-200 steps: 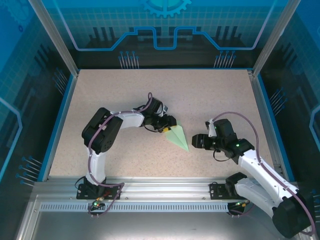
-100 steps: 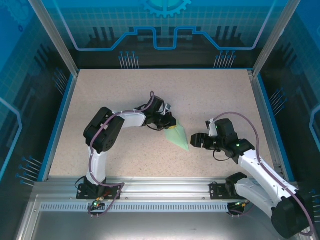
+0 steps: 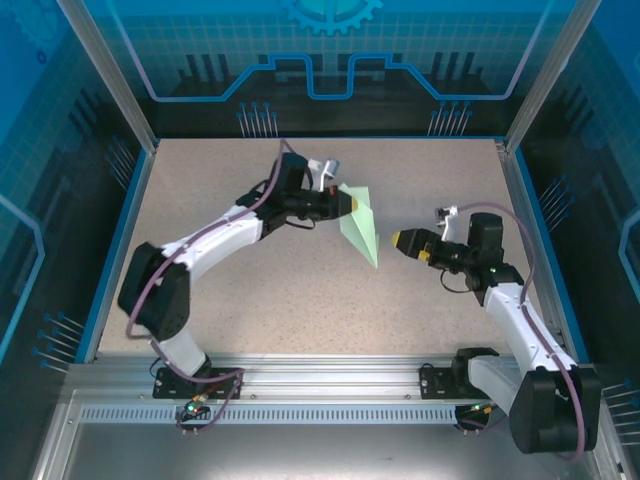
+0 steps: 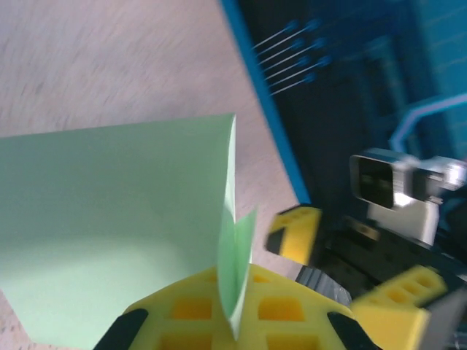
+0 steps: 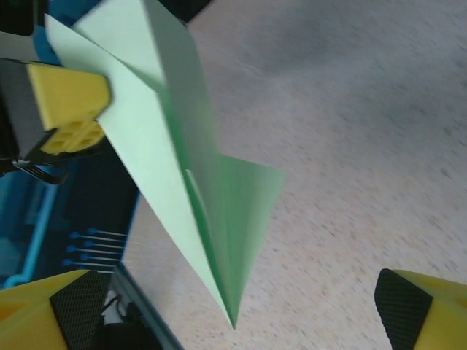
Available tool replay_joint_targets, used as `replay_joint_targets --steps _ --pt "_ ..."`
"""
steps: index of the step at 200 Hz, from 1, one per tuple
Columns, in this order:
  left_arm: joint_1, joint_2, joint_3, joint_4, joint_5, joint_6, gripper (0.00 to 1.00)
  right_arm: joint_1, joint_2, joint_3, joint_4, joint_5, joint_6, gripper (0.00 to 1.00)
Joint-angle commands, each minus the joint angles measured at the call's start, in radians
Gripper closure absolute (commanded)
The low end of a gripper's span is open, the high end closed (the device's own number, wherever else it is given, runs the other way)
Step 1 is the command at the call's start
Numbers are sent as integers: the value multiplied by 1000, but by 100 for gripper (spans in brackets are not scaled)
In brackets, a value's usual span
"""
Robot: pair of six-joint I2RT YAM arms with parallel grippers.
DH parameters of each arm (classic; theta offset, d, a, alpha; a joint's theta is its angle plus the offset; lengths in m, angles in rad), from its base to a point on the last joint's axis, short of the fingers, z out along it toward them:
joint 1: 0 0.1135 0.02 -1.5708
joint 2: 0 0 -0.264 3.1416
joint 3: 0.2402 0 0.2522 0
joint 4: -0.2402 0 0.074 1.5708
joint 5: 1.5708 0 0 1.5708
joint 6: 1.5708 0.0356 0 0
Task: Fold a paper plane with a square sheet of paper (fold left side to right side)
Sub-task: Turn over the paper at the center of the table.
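The left gripper (image 3: 347, 203) is seen clamped on the wide tail of the paper plane (image 3: 361, 228), which is held above the table (image 3: 250, 290), nose down, while the right gripper (image 3: 402, 240) is spread apart just beside it, so the folding is judged practically finished.

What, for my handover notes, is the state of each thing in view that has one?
Pale mint-green paper plane: folded into a pointed dart, held in the air, pinched at its wide end.
Left gripper: shut on the paper plane.
Right gripper: open, empty, close to the plane's nose but not touching it.
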State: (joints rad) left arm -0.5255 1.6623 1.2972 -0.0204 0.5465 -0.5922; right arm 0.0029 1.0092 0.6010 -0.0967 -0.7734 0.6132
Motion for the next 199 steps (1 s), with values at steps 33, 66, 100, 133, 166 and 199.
replay_joint_targets --steps 33,66,100,133,166,199 --pt "2 -176 -40 125 18 116 100 10 -29 89 189 -249 -7 1" --pt "-4 -248 -125 232 40 93 100 108 -29 46 253 -265 0 1" --pt "-7 -289 -163 271 78 94 100 208 -8 25 316 -224 24 1" --pt "-9 -301 -155 243 106 112 98 264 65 34 394 -213 65 1" --pt "-14 -299 -148 227 120 122 96 299 83 58 386 -200 57 19" --pt "-13 -282 -141 211 119 123 95 300 75 73 292 -168 14 47"
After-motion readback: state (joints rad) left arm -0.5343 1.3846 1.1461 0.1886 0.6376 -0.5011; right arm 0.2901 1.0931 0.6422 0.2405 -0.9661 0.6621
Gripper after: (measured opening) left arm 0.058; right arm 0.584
